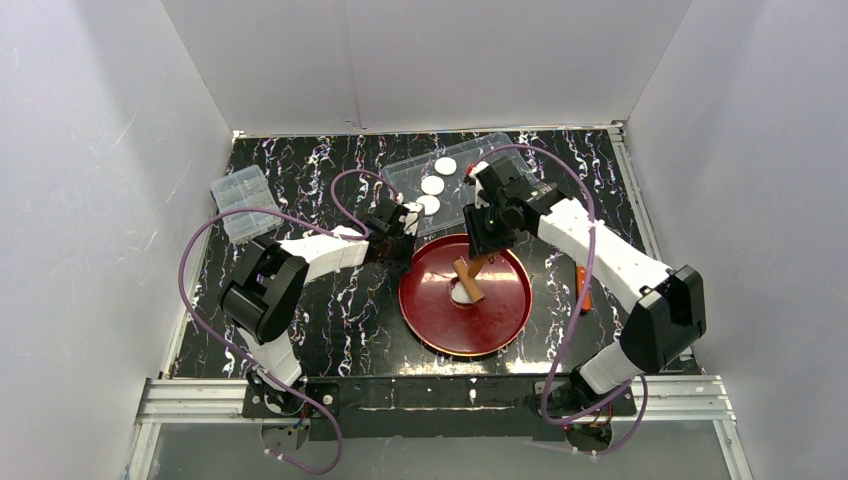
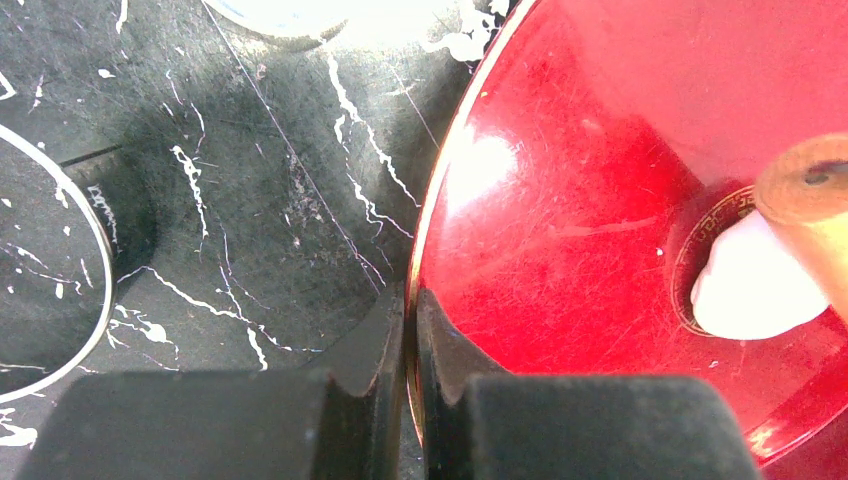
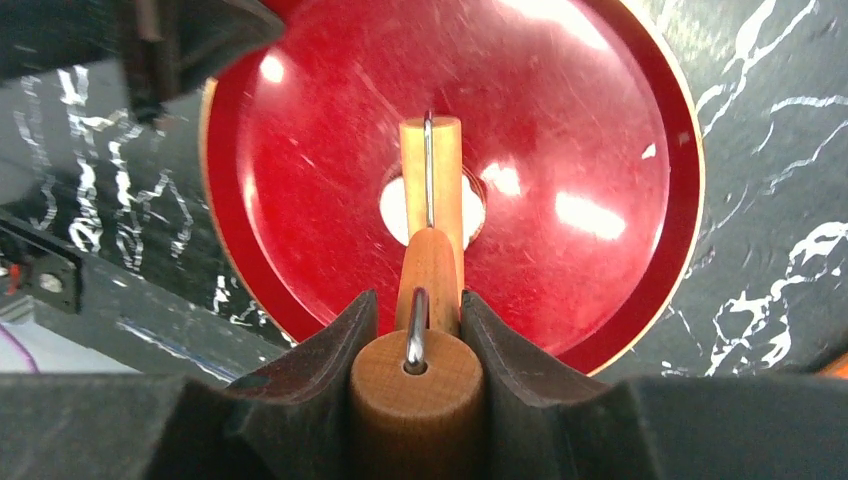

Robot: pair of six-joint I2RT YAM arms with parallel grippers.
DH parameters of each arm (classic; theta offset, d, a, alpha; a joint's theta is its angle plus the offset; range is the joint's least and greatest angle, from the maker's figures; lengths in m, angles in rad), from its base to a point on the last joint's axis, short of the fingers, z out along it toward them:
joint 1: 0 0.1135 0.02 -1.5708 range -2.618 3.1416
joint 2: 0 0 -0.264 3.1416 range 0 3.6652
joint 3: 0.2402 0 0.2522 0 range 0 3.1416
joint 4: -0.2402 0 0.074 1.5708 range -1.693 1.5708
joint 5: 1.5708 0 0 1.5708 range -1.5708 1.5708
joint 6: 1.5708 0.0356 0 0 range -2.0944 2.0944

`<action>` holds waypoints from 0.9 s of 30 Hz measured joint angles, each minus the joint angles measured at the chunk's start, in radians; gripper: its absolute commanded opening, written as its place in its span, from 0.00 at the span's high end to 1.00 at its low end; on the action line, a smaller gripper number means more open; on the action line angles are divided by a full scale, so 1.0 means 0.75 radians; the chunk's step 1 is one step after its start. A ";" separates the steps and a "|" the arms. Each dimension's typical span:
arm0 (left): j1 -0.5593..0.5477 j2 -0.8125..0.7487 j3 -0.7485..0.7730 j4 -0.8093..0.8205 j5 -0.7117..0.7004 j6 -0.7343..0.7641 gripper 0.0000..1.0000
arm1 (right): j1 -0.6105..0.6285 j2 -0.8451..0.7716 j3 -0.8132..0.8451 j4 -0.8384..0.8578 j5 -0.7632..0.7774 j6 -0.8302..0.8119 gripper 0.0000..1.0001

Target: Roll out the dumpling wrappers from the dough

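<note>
Partway through, by my reading. Three finished wrappers lie in a row on a clear tray at 12 o'clock from the plate. A white bit beside the right arm may be a fourth, though I cannot tell. One piece of dough is under work and not yet flat.

The dough sits at the plate's centre, white, smooth and thick, a small rounded lump showing on both sides of the roller that lies across it.

The right gripper is closed partway around the roller's wooden handle. The left gripper is fully closed at the plate's 10 o'clock edge, with the rim running into the line between its fingers, apparently pinching it to steady the plate.

Still to do, it seems: flatten this lump and move it to the tray.
</note>
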 measured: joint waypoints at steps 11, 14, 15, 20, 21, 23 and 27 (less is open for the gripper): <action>0.000 -0.002 -0.001 -0.004 0.001 0.001 1.00 | 0.046 0.060 -0.177 0.140 -0.041 0.075 0.99; 0.000 -0.003 -0.003 -0.001 0.001 0.001 1.00 | 0.050 0.062 -0.184 0.151 -0.050 0.077 0.99; 0.000 -0.003 -0.004 -0.001 0.001 0.001 1.00 | 0.050 0.062 -0.182 0.149 -0.053 0.077 0.99; 0.000 -0.004 -0.006 0.002 0.001 0.001 1.00 | 0.061 0.068 -0.107 0.080 -0.064 0.061 0.99; 0.000 -0.004 -0.006 0.002 0.001 0.001 1.00 | 0.062 0.067 -0.084 0.064 -0.072 0.058 0.99; 0.000 -0.004 -0.006 0.002 0.001 0.001 1.00 | 0.064 0.064 -0.017 0.036 -0.082 0.045 0.99; 0.000 -0.004 -0.006 0.002 0.001 0.001 1.00 | 0.068 0.024 0.063 0.014 -0.069 0.025 0.99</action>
